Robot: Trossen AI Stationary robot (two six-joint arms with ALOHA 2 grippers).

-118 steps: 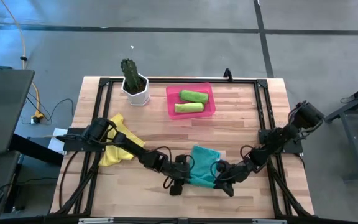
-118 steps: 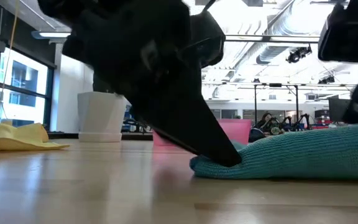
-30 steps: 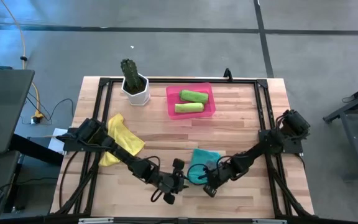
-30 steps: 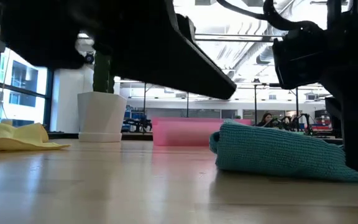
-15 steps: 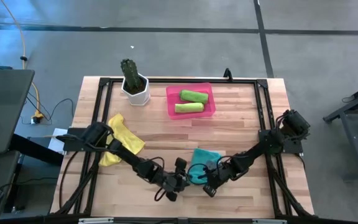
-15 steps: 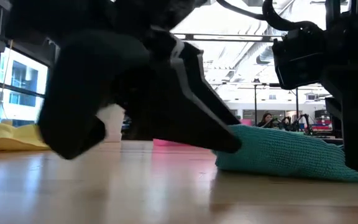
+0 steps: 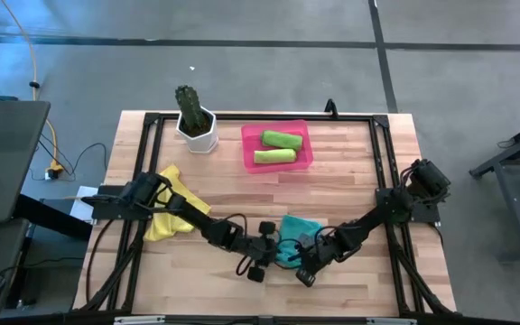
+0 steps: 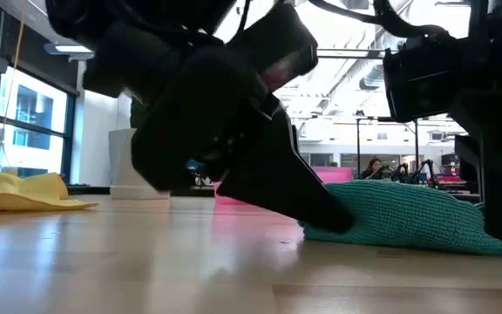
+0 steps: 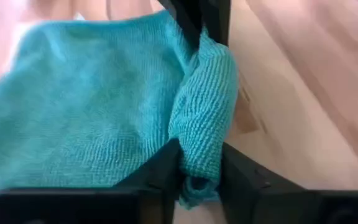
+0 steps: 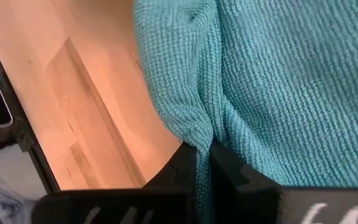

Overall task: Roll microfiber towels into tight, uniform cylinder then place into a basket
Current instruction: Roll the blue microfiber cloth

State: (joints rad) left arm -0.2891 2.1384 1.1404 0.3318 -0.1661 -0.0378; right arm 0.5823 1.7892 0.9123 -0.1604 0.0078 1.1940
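Observation:
A teal microfiber towel [image 7: 296, 231] lies partly rolled on the wooden table near its front edge. My left gripper [image 7: 272, 249] is at the towel's left end, shut on its rolled edge. My right gripper [image 7: 307, 264] is at the towel's near right part, shut on a fold. The pink basket [image 7: 250, 144] stands at the far middle and holds two rolled lime green towels [image 7: 280, 139]. A yellow towel [image 7: 171, 209] lies crumpled on the table at the left, partly under my left arm. My left gripper pinches the towel's rolled edge [image 9: 202, 138] between its two fingers [image 9: 161, 169], which lie across the roll. It slants down from the table's left side. The roll's end pokes out below the fingers, and the towel rests on the table. My right gripper pinches a raised fold of the teal towel [image 10: 202, 132] between its two fingers [image 10: 230, 170]. It comes slanting down from the table's right side. The cloth beyond the fold spreads flat on the table.
A white pot with a green cactus [image 7: 195, 119] stands at the far left beside the basket. A black frame rail [image 7: 269, 116] runs around the table top. Bare wood [image 7: 350, 171] lies between the basket and the teal towel.
My left gripper has risen a little at the teal towel's left end, where its fingers now have the rolled edge. The towel's left end is a little higher than before. My right gripper has come down and shut.

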